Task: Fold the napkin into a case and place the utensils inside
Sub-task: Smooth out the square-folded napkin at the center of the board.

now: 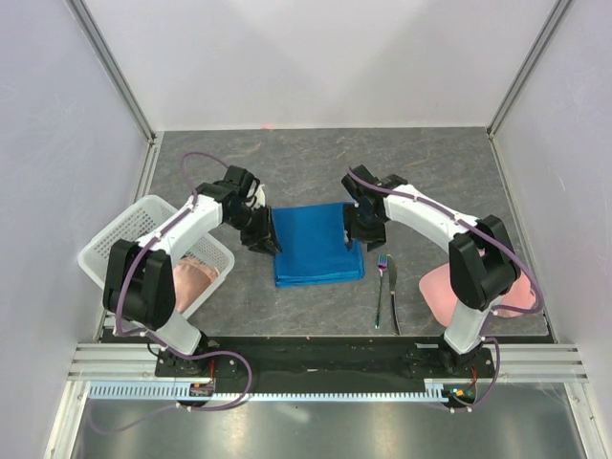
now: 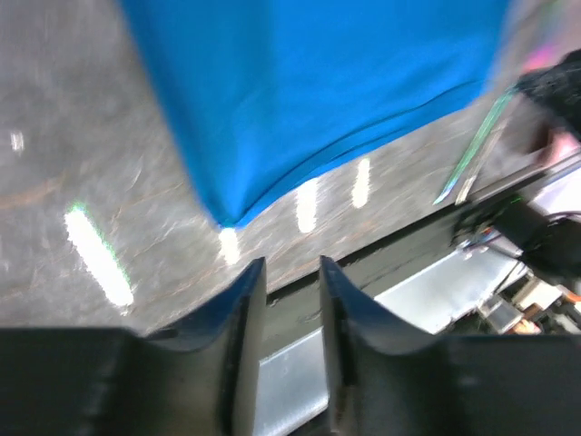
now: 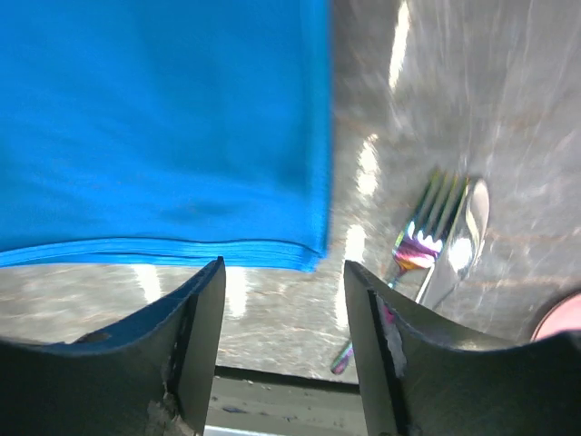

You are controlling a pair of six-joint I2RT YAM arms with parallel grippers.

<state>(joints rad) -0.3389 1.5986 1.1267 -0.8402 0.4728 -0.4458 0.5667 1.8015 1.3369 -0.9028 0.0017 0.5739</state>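
Your left pincer (image 2: 289, 265), barely parted, and right pincer (image 3: 283, 268), spread wide, flank the folded bright blue fabric napkin (image 1: 317, 253).

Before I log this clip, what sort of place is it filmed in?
Probably a lab robot cell, not a dining room: plain white panel walls on aluminium framing, white-and-black left arm and right arm bolted to a black base rail at the grey table.

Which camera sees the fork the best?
The right wrist camera. The fork lies close up there, prongs clear, beside the knife. The top camera shows it whole but tiny, right of the blue napkin. The left wrist camera is too blurry to pick it out.
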